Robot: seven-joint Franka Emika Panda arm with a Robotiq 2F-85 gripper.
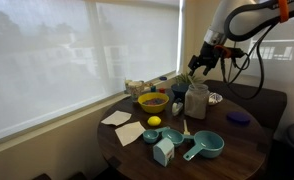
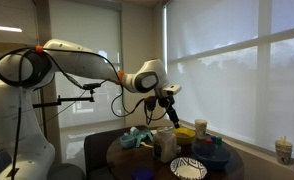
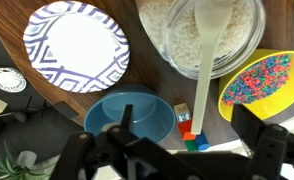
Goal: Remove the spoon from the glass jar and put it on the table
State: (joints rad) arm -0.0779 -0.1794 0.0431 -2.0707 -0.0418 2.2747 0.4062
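step: pre-grasp approach. Tool [image 3: 177, 150] hovers above the jar [image 3: 202, 35], a bit off to one side; nothing lifted yet
tool state: fingers spread wide, nothing between them, clear of the spoon [image 3: 205, 62]
spoon spot: in the jar, wide end over the white grains, shaft leaning out across the rim
spoon look: pale cream, slim, smooth, probably frosted plastic; guessing easy to pinch but could pivot
next move: likely drop lower, line up across the shaft, close, pull straight up so the jar doesn't tip
drop zone: bare patch of bench [image 3: 147, 62] near the plate [image 3: 77, 45]
watch out: blue bowl [image 3: 132, 115] and yellow bowl [image 3: 269, 80] sit close by
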